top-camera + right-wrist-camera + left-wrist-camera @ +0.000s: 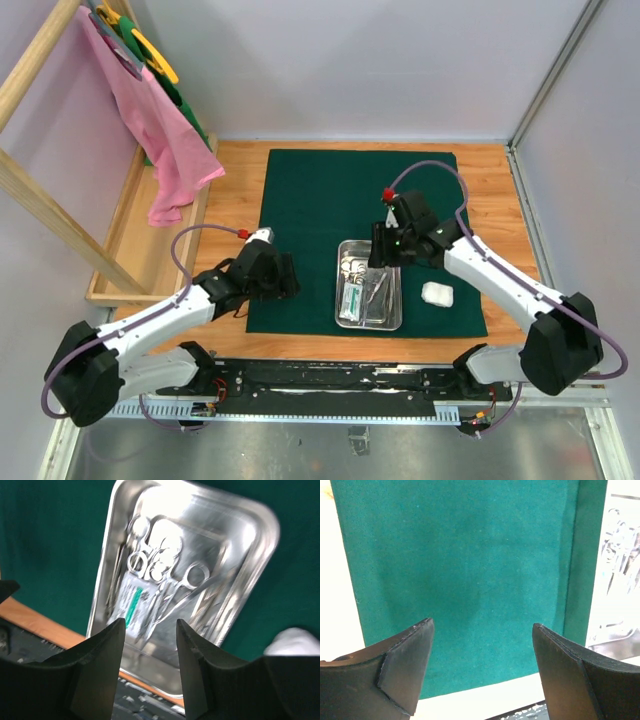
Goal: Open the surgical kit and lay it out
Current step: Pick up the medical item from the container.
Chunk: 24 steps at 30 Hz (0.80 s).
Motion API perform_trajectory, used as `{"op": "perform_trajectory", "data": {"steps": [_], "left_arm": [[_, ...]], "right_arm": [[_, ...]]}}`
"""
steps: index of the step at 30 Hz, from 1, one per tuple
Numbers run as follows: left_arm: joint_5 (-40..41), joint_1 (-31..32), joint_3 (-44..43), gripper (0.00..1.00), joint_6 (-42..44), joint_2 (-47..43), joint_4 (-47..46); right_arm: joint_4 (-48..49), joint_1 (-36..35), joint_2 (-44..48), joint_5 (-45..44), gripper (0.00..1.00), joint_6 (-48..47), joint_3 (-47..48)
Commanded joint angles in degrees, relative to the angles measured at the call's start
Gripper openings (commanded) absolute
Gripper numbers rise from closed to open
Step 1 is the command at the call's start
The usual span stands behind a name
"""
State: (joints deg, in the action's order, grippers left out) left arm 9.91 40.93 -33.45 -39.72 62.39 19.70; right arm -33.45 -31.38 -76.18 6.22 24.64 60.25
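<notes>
We see the dark green cloth wrap spread flat, a matte, felt-like rectangle on the pale wooden worktop. Toward 6 o'clock from the cloth's middle sits the rectangular steel tray, mirror-bright, with rounded corners and a raised rim. Inside it lie slim steel clamps, overlapping one another, their ring handles toward 12 o'clock. A flat white packet with a green stripe lies near the tray's 7 o'clock corner. A soft white gauze wad rests on the cloth at the tray's 3 o'clock, near it but not touching.

The right tool hangs over the tray's 12 o'clock end, its dark fingers parted with nothing between them. The left tool is spread wide and empty at the cloth's 8 o'clock edge.

At 10 o'clock a wooden rack carries a limp pink fabric. In the top view the right arm hides the tray's 1 o'clock corner.
</notes>
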Motion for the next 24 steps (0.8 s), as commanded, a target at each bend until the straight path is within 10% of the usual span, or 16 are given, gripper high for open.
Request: {"op": "perform_trajectory", "data": {"steps": [1, 24], "left_arm": [[0.9, -0.5, -1.4, 0.84, 0.4, -5.0, 1.5], [-2.3, -0.5, -0.6, 0.84, 1.6, -14.1, 4.7]], "right_arm": [[7.2, -3.2, -1.3, 9.1, 0.46, 12.7, -6.9], [5.0, -16.2, -18.4, -2.4, 0.54, 21.1, -1.9]]}}
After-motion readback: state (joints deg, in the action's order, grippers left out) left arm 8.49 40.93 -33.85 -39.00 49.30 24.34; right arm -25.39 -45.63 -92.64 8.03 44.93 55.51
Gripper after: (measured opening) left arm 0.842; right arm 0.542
